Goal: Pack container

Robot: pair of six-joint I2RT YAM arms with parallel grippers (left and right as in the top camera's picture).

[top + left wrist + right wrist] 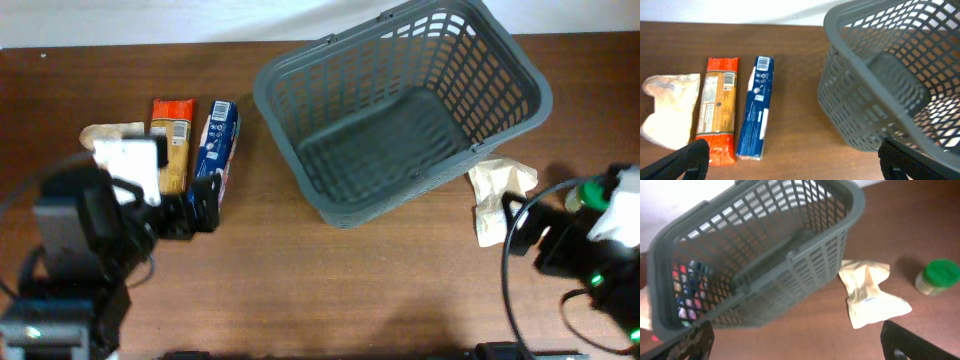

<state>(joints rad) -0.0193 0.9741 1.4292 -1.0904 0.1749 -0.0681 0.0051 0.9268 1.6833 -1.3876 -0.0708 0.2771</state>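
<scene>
The dark grey slotted basket (400,110) stands empty at the table's back middle; it also shows in the left wrist view (890,75) and the right wrist view (755,260). Left of it lie a blue packet (215,145), an orange packet (172,140) and a pale bag (110,135); the left wrist view shows the blue packet (756,107), the orange packet (717,110) and the pale bag (670,107). My left gripper (200,205) is open and empty just in front of them. My right gripper (525,230) is open and empty beside a crumpled white packet (497,195), which also shows in the right wrist view (870,292).
A small jar with a green lid (937,276) stands right of the white packet; it shows at the far right of the overhead view (590,192). The brown table (330,290) has a white wall behind it.
</scene>
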